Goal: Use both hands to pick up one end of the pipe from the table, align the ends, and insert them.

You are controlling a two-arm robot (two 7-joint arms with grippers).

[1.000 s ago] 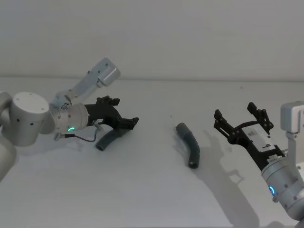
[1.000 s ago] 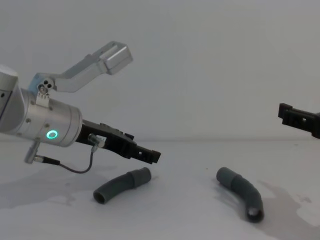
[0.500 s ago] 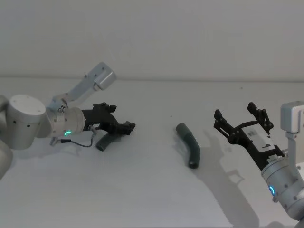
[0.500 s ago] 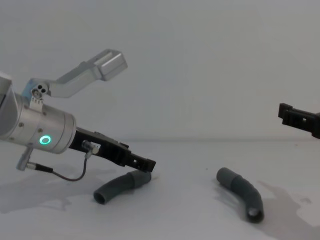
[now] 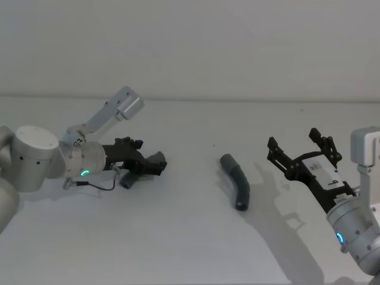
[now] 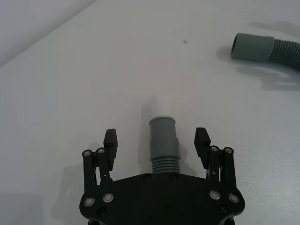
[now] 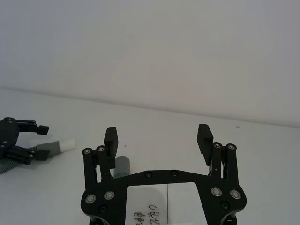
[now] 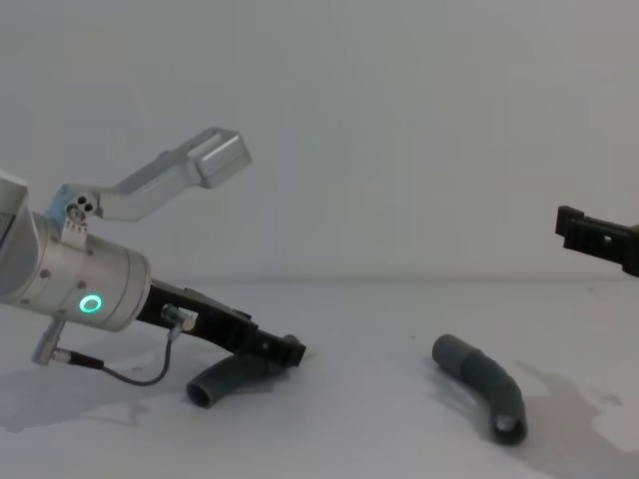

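In the head view, the left gripper (image 5: pixel 151 165) is down low on the left of the surface (image 5: pixel 178 237), lying over the left hose piece (image 5: pixel 126 181). The right hose piece (image 5: pixel 236 189) lies free near the middle, well apart from it. The right gripper (image 5: pixel 298 147) hovers beside that piece, its fingers (image 5: pixel 272 145) spread wide and empty. The left wrist view shows the left fingers (image 6: pixel 110 140) open on either side of the piece's smooth grey collar (image 6: pixel 164 136), not touching it. What looks like the white stub tip (image 6: pixel 161 108) lies beyond, pale against the surface and hard to be sure of. In the right wrist view the right fingers stand apart, with the wide cuff (image 7: pixel 123 165) of the right hose piece farther off, low between them. In the chest view the left gripper's tips sit close to the surface over its piece. The step in hand appears to be the left grasp. The next move calls for closing squarely on the collar, then bringing the right gripper down onto its own piece.
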